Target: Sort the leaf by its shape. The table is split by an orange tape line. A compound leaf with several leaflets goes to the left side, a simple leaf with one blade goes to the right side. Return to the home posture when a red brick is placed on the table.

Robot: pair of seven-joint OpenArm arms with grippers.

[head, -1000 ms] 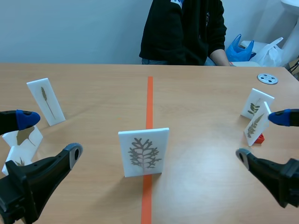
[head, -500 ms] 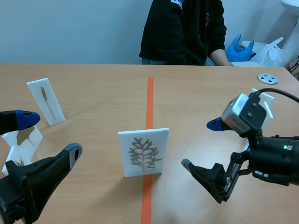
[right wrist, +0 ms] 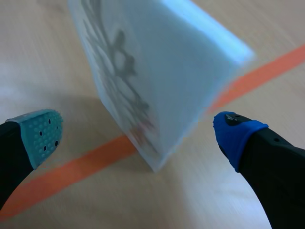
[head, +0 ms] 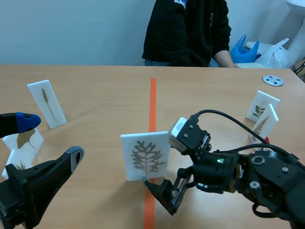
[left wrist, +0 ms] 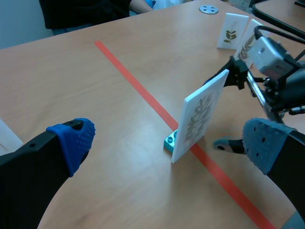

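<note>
Card with a many-branched leaf stood upright on the tape line, between the right pincer's spread fingers, untouched. Left pincer also open, card ahead of it. Wooden table; person in black beyond; pale wall.

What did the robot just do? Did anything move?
The right arm swung in from the right to the middle leaf card on the tape line. Its jaws are open, one on each side of the card, not holding it yet. The left arm, the middle card and the other leaf cards stayed put.
</note>
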